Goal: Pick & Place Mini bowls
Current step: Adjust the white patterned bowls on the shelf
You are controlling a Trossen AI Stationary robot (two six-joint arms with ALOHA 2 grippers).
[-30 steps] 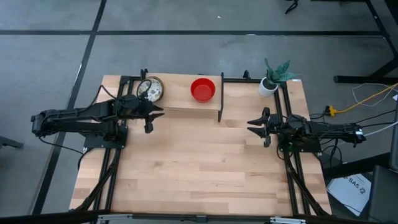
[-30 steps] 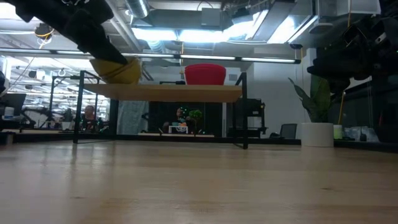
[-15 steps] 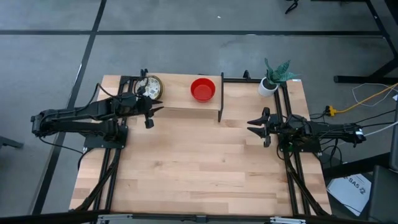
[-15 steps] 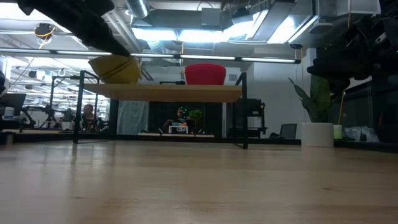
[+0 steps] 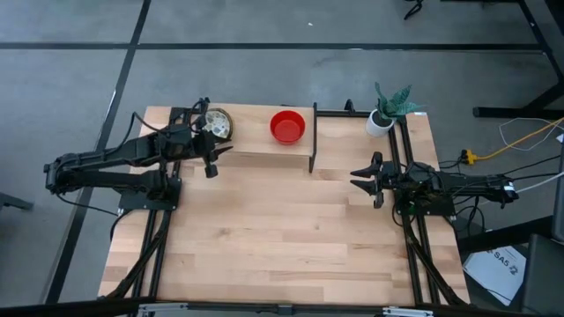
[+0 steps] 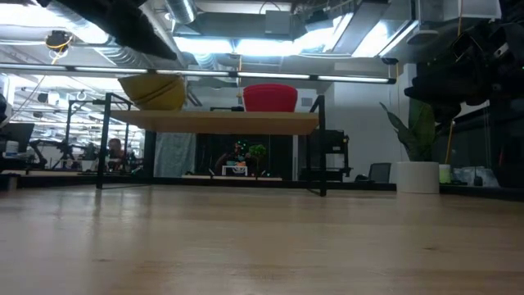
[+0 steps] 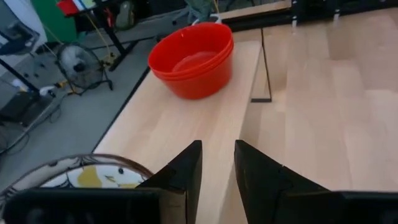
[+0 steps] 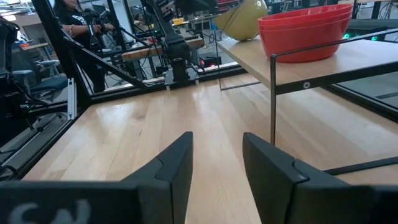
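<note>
The white mini bowls with the speckled green-yellow floral inside (image 5: pixel 214 124) sat at the left end of the raised light-wood shelf (image 5: pixel 256 145), and the stacked glossy red mini bowls (image 5: pixel 287 127) stood apart from them, nearer its right end. The left gripper (image 5: pixel 210 157) hovered just beside the floral bowls, empty, its fingers (image 7: pixel 184 175) slightly apart. The right gripper (image 5: pixel 362 179) waited over the wooden table (image 5: pixel 282 238), well clear of the shelf, fingers parted and empty.

A stack of glossy red round mini bowls (image 5: pixel 287 127) sits upright on the raised wooden shelf (image 5: pixel 264 145) (rims nested closely). Well apart, at the shelf's left end, the white floral-patterned mini bowls (image 5: pixel 214 124) with yellowish outsides lie tilted.
</note>
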